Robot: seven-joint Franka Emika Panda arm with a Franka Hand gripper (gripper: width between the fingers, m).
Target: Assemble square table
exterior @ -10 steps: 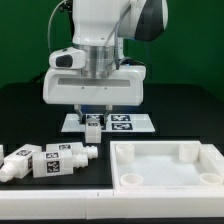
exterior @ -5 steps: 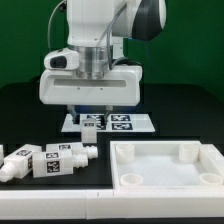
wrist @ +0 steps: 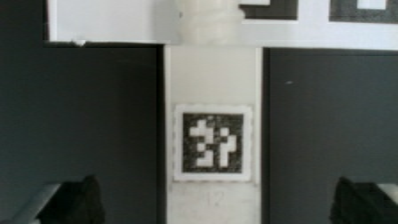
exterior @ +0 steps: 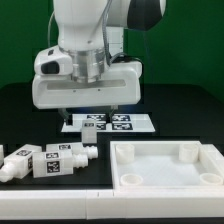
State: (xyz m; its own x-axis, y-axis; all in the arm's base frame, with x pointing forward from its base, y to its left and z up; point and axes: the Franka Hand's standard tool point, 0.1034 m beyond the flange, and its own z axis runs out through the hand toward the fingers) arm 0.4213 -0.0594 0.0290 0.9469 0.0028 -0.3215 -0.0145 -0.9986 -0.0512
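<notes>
A white leg (wrist: 214,100) with a black-and-white tag lies flat under my gripper (wrist: 217,200), one end reaching the marker board (wrist: 107,20). The dark fingers (wrist: 71,200) stand wide open on either side of the leg, well apart from it and holding nothing. In the exterior view the gripper (exterior: 88,110) hangs just above that leg (exterior: 93,127) at the front of the marker board (exterior: 135,123). The square table top (exterior: 165,165), rim up with round corner sockets, lies at the front on the exterior view's right. More tagged legs (exterior: 60,160) lie in a row at the front on the exterior view's left.
A long white bar (exterior: 60,195) runs along the front edge of the black table, right in front of the legs and the table top. A green wall closes the back.
The jaws have opened wide and let go of the leg, which now lies on the table. The hand has risen a little and shifted towards the exterior view's left.
</notes>
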